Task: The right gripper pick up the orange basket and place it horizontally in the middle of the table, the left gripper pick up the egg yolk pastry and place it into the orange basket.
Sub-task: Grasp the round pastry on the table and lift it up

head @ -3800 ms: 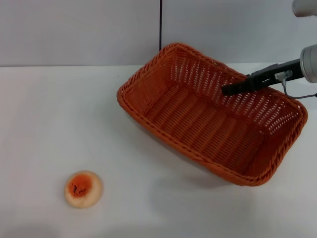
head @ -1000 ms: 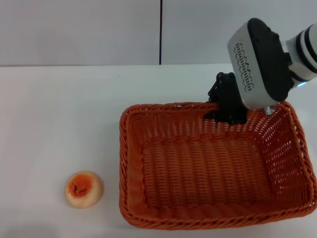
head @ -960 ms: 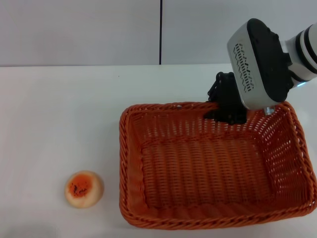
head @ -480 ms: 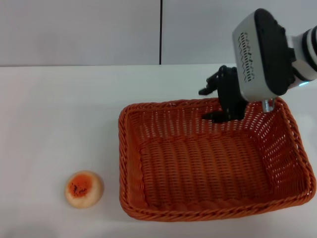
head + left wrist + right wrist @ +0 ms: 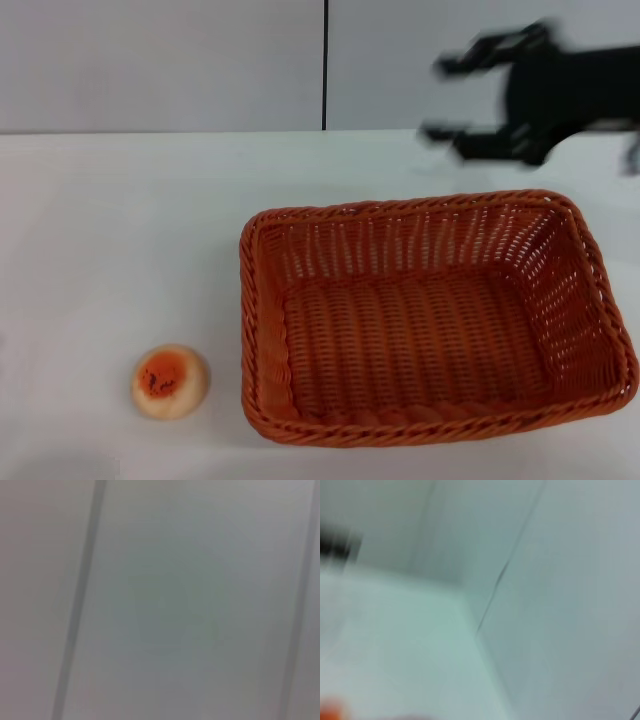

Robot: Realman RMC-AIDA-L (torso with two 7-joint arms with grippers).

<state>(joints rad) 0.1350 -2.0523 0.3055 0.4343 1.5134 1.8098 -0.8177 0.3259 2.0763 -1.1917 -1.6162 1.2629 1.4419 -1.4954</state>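
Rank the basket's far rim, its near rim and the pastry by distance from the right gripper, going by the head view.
The open right gripper hangs above the table's far right part.
1. Far rim of the basket, just below it in the picture.
2. Near rim of the basket, at the front.
3. Pastry, front left on the table, outside the basket.

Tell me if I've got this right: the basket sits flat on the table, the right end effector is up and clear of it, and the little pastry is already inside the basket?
Not quite. The pastry lies on the table, outside the basket, off its left end, as the head view shows. The rest holds: the basket sits flat and the right end effector is up, clear of it.
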